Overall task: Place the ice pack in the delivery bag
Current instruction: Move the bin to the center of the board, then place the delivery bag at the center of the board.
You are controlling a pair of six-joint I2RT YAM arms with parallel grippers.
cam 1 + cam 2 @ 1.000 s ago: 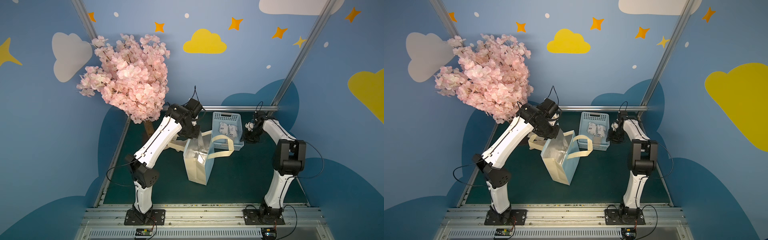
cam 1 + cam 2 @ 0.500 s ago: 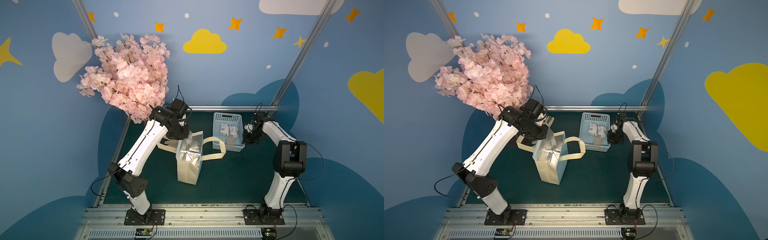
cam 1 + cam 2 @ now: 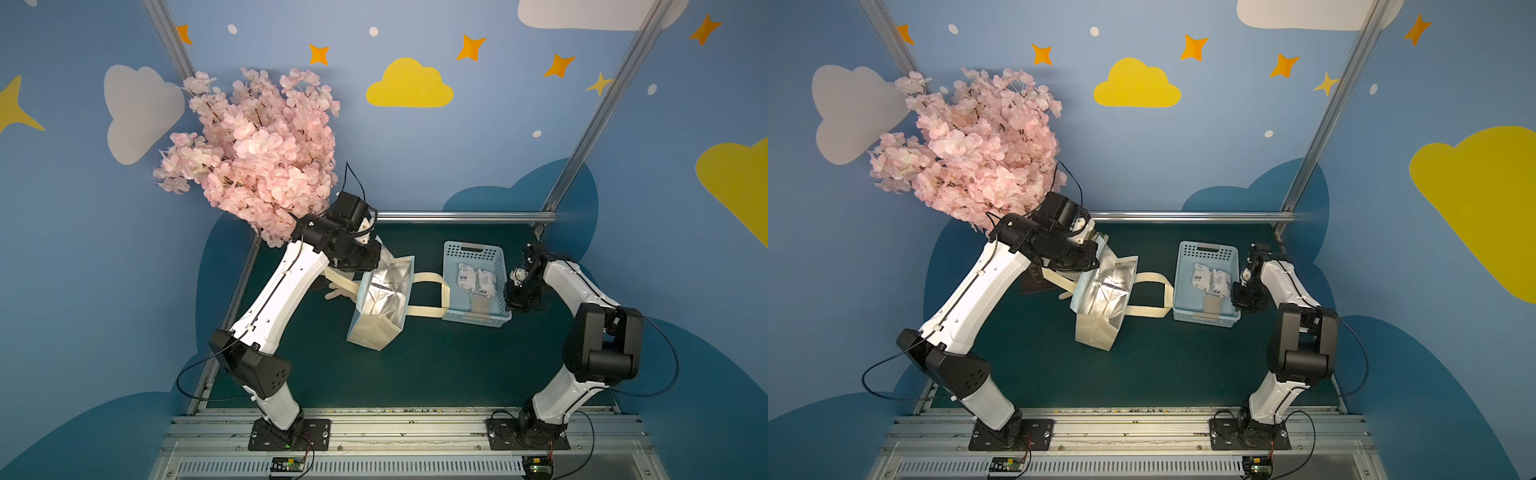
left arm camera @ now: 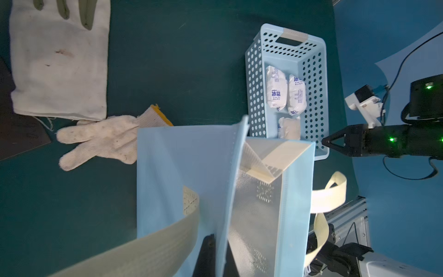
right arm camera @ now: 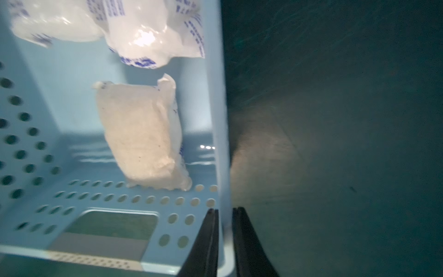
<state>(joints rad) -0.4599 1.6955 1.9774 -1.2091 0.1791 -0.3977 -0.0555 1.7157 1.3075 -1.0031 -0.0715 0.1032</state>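
The left gripper (image 4: 217, 242) (hidden beneath its own wrist in both top views) is clamped on one blue wall of the delivery bag (image 3: 384, 291), the arm stretched far forward. The bag stands tilted, foil mouth open, just left of the basket (image 3: 473, 249), a cream handle (image 3: 428, 311) bridging the gap. The ice pack (image 5: 141, 136) lies at the basket's near end, two printed packs (image 3: 466, 279) behind it. At the basket's right wall the right gripper (image 5: 225, 211), arm folded, straddles and pinches the rim, and open mat (image 5: 335, 120) lies right of the basket
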